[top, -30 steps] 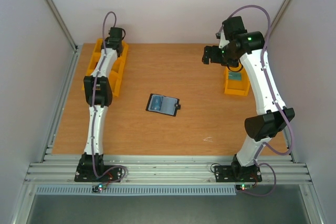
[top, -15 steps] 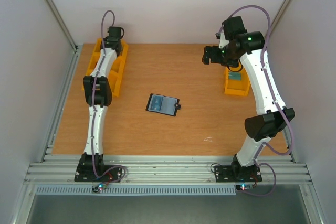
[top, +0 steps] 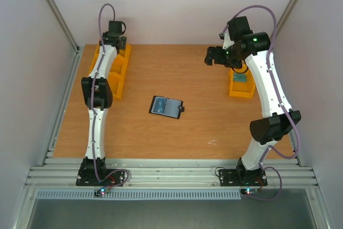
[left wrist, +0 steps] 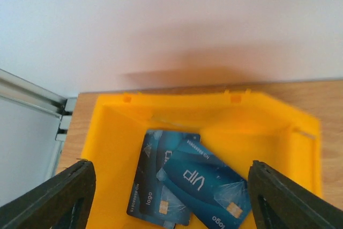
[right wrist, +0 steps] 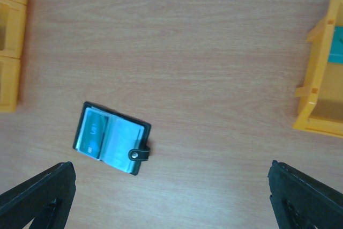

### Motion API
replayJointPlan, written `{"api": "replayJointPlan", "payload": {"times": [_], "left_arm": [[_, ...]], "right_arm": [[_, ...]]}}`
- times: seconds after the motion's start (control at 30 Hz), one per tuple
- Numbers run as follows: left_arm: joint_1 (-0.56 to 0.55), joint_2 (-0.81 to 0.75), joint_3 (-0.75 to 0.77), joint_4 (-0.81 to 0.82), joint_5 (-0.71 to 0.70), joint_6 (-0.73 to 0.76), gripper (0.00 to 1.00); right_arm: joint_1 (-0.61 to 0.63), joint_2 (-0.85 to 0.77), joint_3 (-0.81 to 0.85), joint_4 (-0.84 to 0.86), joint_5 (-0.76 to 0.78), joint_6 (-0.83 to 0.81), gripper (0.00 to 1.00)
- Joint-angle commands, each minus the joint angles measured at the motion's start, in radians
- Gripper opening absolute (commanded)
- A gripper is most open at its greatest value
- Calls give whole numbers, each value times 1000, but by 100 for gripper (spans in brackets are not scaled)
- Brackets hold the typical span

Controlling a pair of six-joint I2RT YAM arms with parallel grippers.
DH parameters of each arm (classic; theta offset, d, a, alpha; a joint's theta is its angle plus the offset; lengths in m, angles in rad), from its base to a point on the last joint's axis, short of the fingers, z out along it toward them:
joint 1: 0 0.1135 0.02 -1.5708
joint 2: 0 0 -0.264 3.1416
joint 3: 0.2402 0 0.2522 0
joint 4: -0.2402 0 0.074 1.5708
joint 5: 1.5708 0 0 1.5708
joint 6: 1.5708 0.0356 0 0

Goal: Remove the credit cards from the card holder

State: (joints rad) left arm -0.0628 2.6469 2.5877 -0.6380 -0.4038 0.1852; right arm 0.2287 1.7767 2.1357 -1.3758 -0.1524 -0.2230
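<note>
Wooden table (top: 177, 73) just as before. Left arm (top: 95, 92) drawn up and a little further back than a second ago, elbow nudged leftward, wrist over the far end of the left yellow bin (top: 119, 76). Right arm (top: 270, 89) almost where it was, wrist head shifted a touch to the left, poised high beside the right yellow bin (top: 241, 87), with a teal flat piece (top: 241, 78) inside.

Card holder (top: 166, 106) not moved: lying open and flat near the middle of the table, well apart from both bins, snap tab toward the right arm's side, one inner panel teal-printed, the other pale blue-grey.

Left tool (left wrist: 169, 186) spread wide, nothing between the fingers, hanging above the bin's end compartment. Two dark blue credit cards (left wrist: 206, 183) lying loose on that compartment's floor, overlapping, the upper one marked VIP and turned at an angle.

Right tool (right wrist: 171, 170) spread wide too, holding nothing, looking down at a slant at the table with the holder below and off to one side.
</note>
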Motion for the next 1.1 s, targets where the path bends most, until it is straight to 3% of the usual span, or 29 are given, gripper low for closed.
{"api": "replayJointPlan", "payload": {"times": [0.0, 0.2, 0.53, 0.77, 1.07], "left_arm": [[0, -186, -4, 17, 102, -7, 81], [-16, -405, -104, -110, 197, -14, 85], [-60, -819, -472, -466, 495, -40, 92], [-129, -999, -819, -474, 604, -105, 99], [-158, -1025, -1201, -284, 701, -368, 95]], "right_arm": [[-5, -56, -22, 53, -94, -20, 99], [15, -118, -155, 163, -245, -1, 96], [107, -133, -386, 268, -276, 60, 90], [223, -69, -494, 357, -297, 124, 85], [333, 127, -506, 566, -450, 267, 70]]}}
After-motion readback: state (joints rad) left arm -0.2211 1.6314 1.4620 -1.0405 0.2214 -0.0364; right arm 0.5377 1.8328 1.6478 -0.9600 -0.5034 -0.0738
